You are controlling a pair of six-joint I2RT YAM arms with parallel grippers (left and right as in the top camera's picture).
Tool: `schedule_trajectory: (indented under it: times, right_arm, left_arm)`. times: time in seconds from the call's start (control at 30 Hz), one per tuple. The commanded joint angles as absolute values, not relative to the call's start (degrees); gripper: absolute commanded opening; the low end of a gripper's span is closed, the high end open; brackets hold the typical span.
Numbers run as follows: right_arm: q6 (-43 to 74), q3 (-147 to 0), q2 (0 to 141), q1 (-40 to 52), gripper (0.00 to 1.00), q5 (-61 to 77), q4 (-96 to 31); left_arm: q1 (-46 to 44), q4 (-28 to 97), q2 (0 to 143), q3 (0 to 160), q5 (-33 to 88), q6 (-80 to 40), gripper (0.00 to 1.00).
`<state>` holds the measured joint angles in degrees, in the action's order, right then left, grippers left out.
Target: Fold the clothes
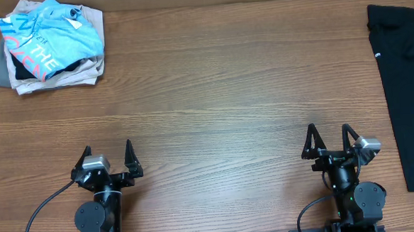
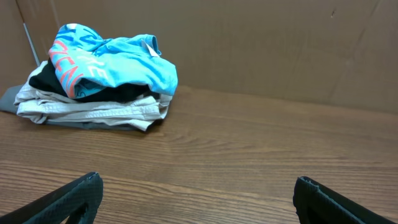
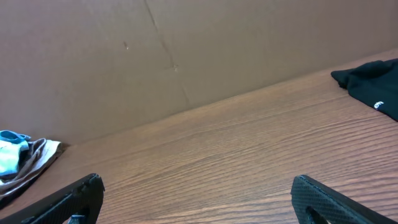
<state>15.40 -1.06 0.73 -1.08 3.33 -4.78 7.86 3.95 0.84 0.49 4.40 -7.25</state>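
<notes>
Left gripper (image 1: 108,149) and right gripper (image 1: 328,132) both wide open, empty; black garment (image 1: 408,91) lies along the tabletop (image 1: 227,93) right edge, partly off-frame, so best pinch its nearest hem with the right and drag centreward first.

Plain black clothes (image 1: 408,84) with a small white logo (image 1: 378,54) at 3 o'clock; light blue shirt (image 1: 53,32), coral lettering, at 10 o'clock; brown wood-grain table (image 1: 227,93).

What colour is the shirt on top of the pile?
Shirt: light blue with coral lettering; best in left wrist view.
</notes>
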Motion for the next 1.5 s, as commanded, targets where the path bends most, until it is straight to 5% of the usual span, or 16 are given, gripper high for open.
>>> schedule_trajectory:
  times: [0.0, 1.2, 1.47]
  right_arm:
    - [15.7, -0.5, 0.2, -0.8, 1.00, 2.6, -4.6]
    - [15.7, -0.5, 0.2, -0.8, 1.00, 1.8, -2.4]
    - [22.8, -0.5, 0.2, -0.8, 1.00, 15.9, 3.2]
  left_arm:
    - [7.7, 4.1, 0.3, 0.3, 3.9, -6.2, 1.00]
    - [7.7, 4.1, 0.3, 0.3, 3.9, -6.2, 1.00]
    - [7.7, 4.1, 0.3, 0.3, 3.9, -6.2, 1.00]
